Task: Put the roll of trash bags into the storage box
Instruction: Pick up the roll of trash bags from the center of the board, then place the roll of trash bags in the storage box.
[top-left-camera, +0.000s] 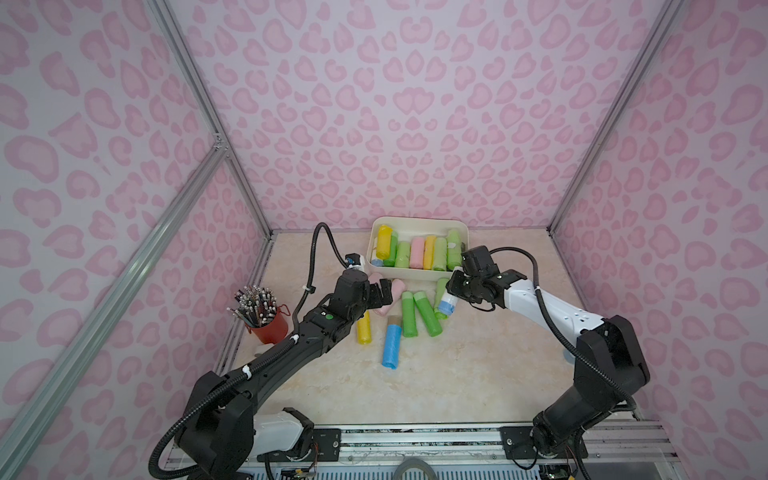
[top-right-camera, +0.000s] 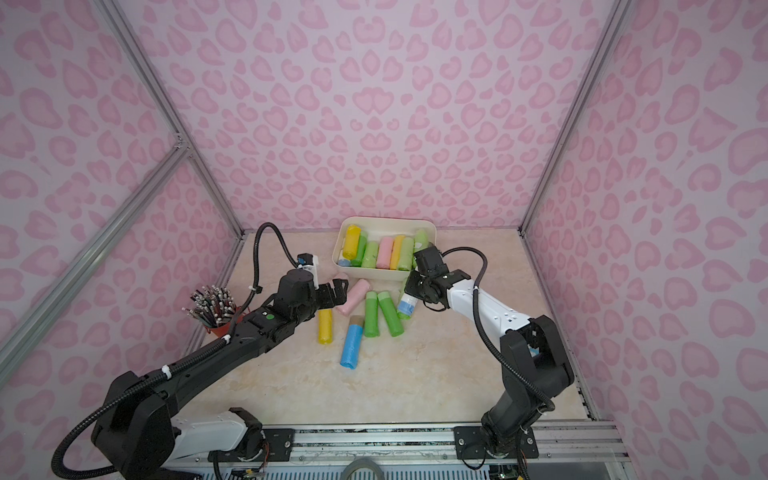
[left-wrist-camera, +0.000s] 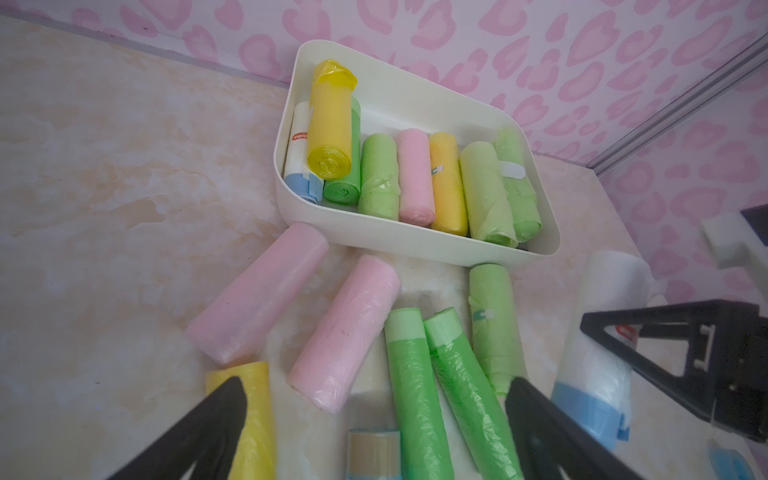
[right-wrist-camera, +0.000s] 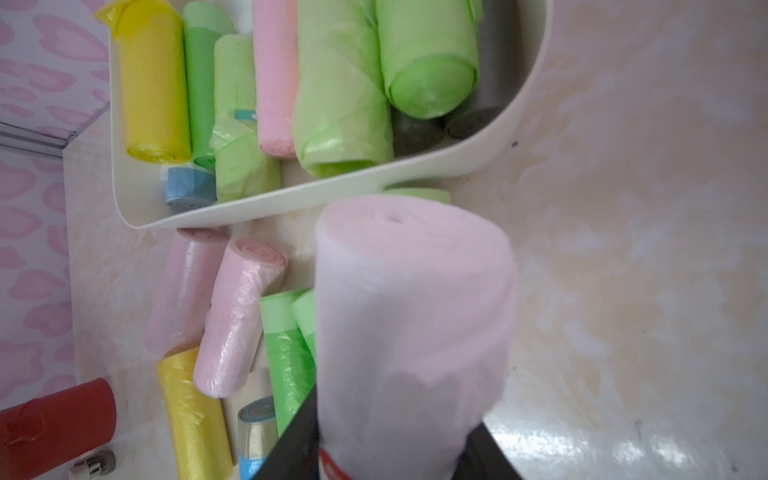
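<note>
My right gripper (right-wrist-camera: 395, 440) is shut on a white roll of trash bags (right-wrist-camera: 411, 324) with a blue end (top-left-camera: 446, 307), held tilted just in front of the near right corner of the cream storage box (top-left-camera: 415, 274). The box (left-wrist-camera: 395, 245) holds several yellow, green and pink rolls lying side by side. My left gripper (left-wrist-camera: 380, 419) is open and empty, hovering over loose rolls on the table: a pink roll (top-right-camera: 353, 297), a yellow roll (top-left-camera: 364, 330) and a blue roll (top-left-camera: 391, 345).
Two dark green rolls (top-left-camera: 428, 313) and a light green roll (left-wrist-camera: 492, 316) lie between the grippers. A second pink roll (left-wrist-camera: 257, 293) lies by the box's near left corner. A red cup of pencils (top-left-camera: 266, 320) stands at the left, and pink-patterned walls enclose the table.
</note>
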